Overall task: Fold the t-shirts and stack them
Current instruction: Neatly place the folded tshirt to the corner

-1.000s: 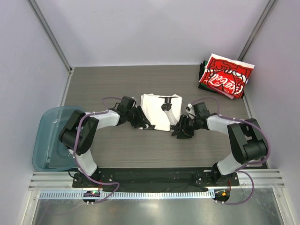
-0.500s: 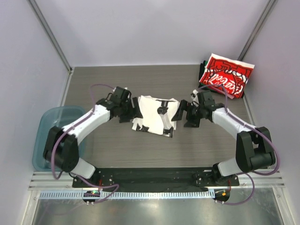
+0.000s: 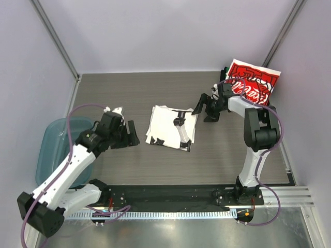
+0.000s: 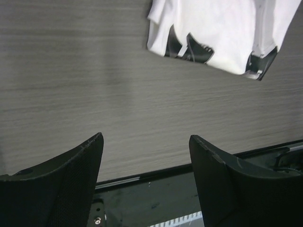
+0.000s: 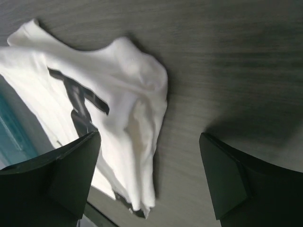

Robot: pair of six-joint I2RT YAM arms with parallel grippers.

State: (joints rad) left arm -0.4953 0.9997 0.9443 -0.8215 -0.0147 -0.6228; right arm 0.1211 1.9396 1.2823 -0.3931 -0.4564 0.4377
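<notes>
At the far left the teal bin (image 3: 47, 155) is partly hidden behind the left arm (image 3: 67, 165), and its inside cannot be made out. The left gripper (image 3: 130, 135) hangs over the bare table (image 3: 155, 165) with its two fingers wide apart and nothing between them; in its wrist view (image 4: 147, 161) wood grain and the table's dark front edge show in the gap. Just to the right of it, not touching, the white t-shirt (image 3: 169, 126) lies folded into a rough rectangle near the middle of the table, a bit wrinkled, with one edge bulging up. It carries black marks, but they are broken by the folds and I cannot read them as letters or as a picture (image 4: 222, 33). The right gripper (image 3: 207, 110) stands beside the shirt's right far corner, its fingers also spread wide and holding nothing (image 5: 149, 175). In the far right corner the red t-shirt (image 3: 251, 85) lies folded, with white script lettering; the right arm (image 3: 243, 106) covers part of it, so the word is not clear. What lies under it is hard to tell.
</notes>
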